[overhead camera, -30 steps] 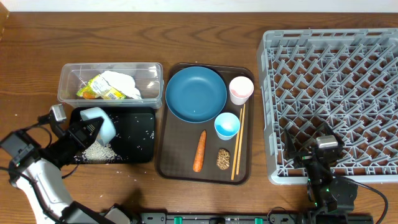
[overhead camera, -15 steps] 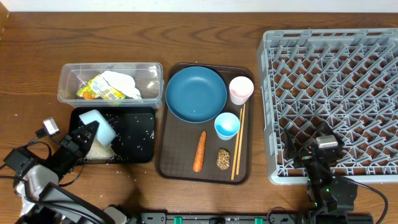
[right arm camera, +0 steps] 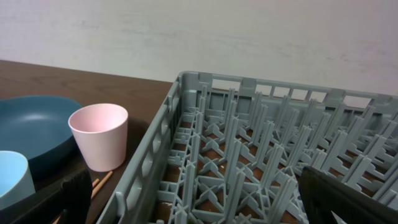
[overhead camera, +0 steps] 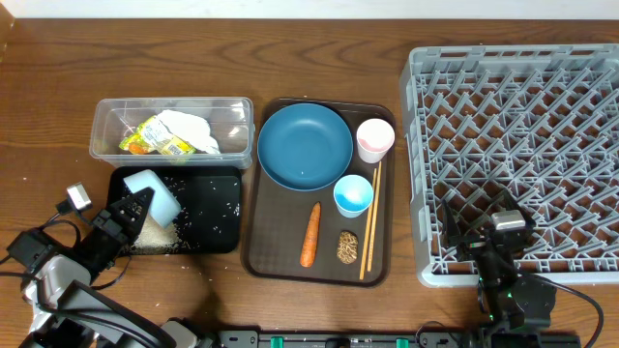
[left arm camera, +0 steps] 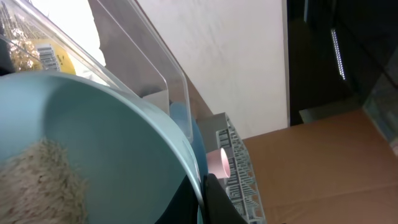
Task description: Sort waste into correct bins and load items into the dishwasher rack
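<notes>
Overhead: bowl [overhead camera: 155,189] is clamped by L gripper [overhead camera: 134,204], tipped over black tray [overhead camera: 211,228] nr front-left corner; rack [overhead camera: 513,145] is set at right edge.

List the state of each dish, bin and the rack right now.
light-blue bowl, tilted over black tray, held by left gripper, rice inside
black tray, rice scattered on it
clear tub, holds napkin and wrapper
blue plate, flat, empty
pink cup, upright, empty
small blue cup, upright
carrot, lying on brown tray
rack, empty
</notes>
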